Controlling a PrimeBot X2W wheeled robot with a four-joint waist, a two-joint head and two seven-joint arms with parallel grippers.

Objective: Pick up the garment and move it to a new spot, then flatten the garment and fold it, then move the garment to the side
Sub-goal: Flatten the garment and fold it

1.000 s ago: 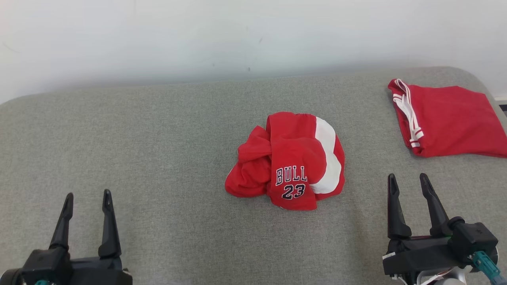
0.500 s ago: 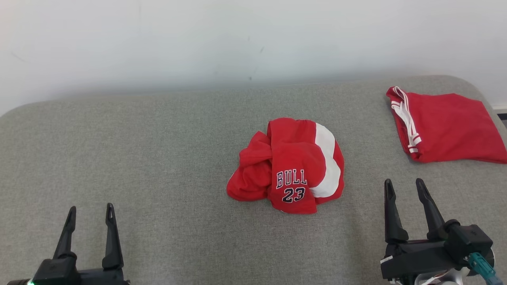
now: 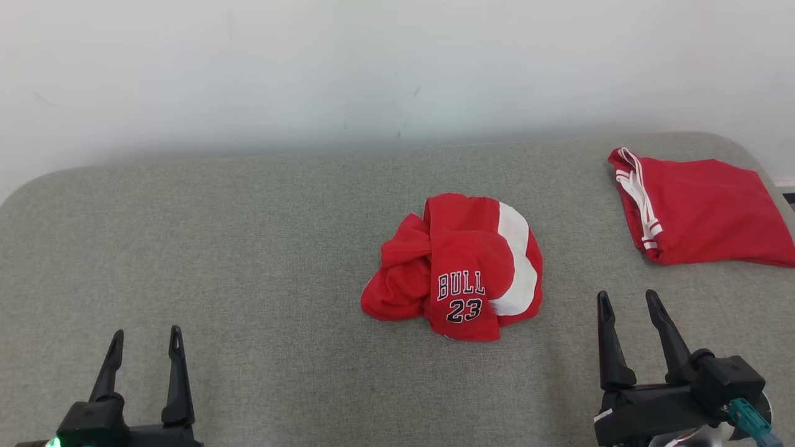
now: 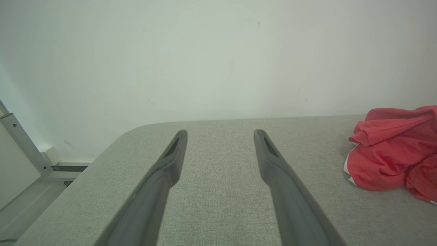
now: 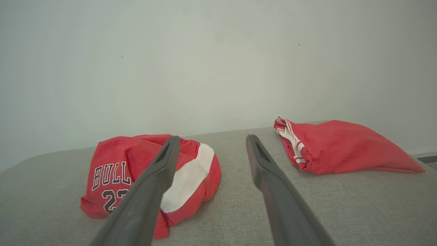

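Note:
The garment (image 3: 456,267) is a crumpled red jersey with a white stripe and "BULL 23" lettering, lying in a heap at the middle of the grey padded table (image 3: 248,248). The left wrist view shows the garment (image 4: 396,150) at the right edge, and the right wrist view has the garment (image 5: 116,171) partly behind one finger. My left gripper (image 3: 146,338) stands open at the lower left, far from the heap. At the lower right my right gripper (image 3: 627,298) is open too, a short way right of the jersey. Both hold nothing.
A second red garment (image 3: 702,211) with white stripes lies folded at the table's far right corner, also in the right wrist view as the folded garment (image 5: 341,147). A white wall rises behind the table. A metal frame (image 4: 20,143) stands off the left end.
The whole head picture has shifted downward, so the camera has tilted up. Both grippers sit lower in the picture and stay open. The jersey has not changed shape.

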